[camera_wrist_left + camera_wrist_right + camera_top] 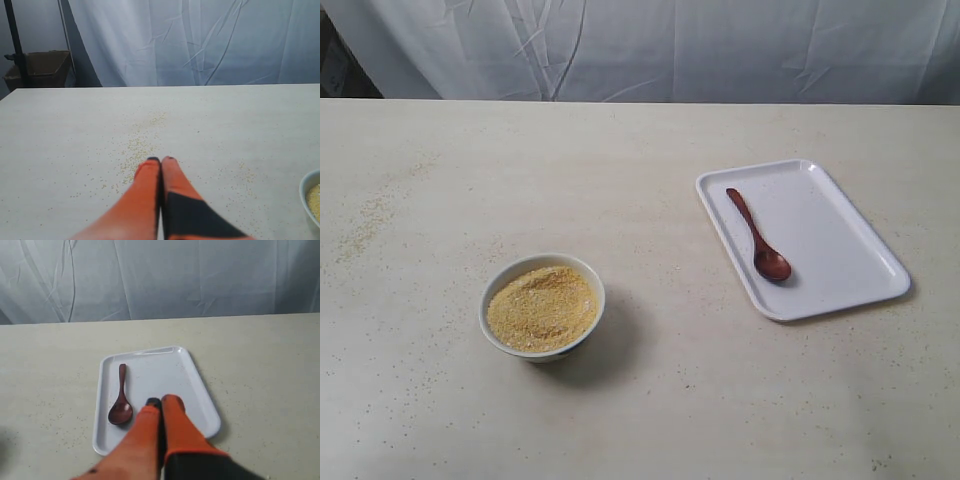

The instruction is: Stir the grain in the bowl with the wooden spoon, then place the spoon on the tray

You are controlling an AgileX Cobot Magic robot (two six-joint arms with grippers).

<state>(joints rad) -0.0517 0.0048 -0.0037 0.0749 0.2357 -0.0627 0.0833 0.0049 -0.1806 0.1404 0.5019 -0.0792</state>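
Note:
The white bowl (542, 305) stands at the table's front left, filled with golden grain (541, 307); its rim also shows in the left wrist view, bowl (311, 200). The dark wooden spoon (759, 236) lies on the white tray (840, 265) at the right, head toward the front. In the right wrist view the spoon (121, 402) rests on the tray (185, 375), beside my right gripper (161, 401), which is shut and empty above the tray. My left gripper (161, 160) is shut and empty over bare table. Neither arm shows in the exterior view.
Loose grains are scattered on the tabletop (370, 215) (142, 142). A white cloth backdrop (650, 45) hangs behind the table's far edge. A cardboard box (40, 65) sits beyond the table in the left wrist view.

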